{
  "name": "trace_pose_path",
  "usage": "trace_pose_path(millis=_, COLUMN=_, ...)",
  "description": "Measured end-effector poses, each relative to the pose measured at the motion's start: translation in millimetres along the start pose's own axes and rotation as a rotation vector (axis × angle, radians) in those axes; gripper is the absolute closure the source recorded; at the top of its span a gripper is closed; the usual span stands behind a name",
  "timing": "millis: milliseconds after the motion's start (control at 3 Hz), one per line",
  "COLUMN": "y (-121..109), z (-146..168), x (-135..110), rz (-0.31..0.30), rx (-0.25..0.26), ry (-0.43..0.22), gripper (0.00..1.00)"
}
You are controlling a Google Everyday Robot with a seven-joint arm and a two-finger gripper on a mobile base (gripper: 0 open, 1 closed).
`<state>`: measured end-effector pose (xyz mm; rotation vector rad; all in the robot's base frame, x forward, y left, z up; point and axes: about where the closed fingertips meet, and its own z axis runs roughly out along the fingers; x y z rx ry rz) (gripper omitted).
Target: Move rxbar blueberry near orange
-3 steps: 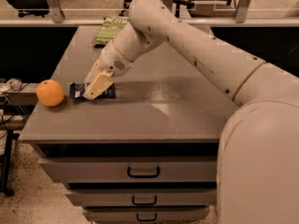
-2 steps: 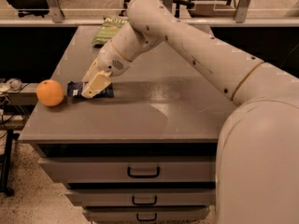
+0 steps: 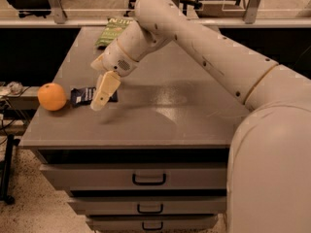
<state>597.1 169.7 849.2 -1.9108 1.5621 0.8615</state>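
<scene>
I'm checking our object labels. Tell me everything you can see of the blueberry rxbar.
The rxbar blueberry is a small, flat, rectangular wrapper, dark navy with pale lettering too small to read; it looks like thin packaging film. It lies flat on the grey cabinet top near its left edge, just right of the orange, with a narrow gap seemingly between them. The gripper reaches down over it just right of its middle and hides that part; whether it touches the bar cannot be told.

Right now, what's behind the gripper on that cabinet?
The gripper hangs over the cabinet top, partly covering a dark blue snack bar lying flat beside the orange. Part of the bar is hidden, so whether it's being touched can't be seen.
</scene>
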Motion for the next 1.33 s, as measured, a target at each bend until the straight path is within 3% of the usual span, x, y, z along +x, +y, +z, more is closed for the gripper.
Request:
trace_pose_path(millis=333, y=-7.3, z=-38.1, x=4.4, rz=-0.006, rx=0.054, ry=-0.015, gripper=0.00)
trace_pose_path(millis=667, y=-12.3, z=-116.8, x=20.4, rz=-0.019, rx=0.156, ry=-0.056, gripper=0.00)
trace_pose_path(millis=1000, y=-8.5, z=-208.8, x=46.2, rz=-0.024, rx=0.299, ry=-0.086, gripper=0.00)
trace_pose_path(millis=1333, y=-9.6, z=-216.5, x=44.6, rz=-0.027, rx=0.316, ry=-0.090, gripper=0.00)
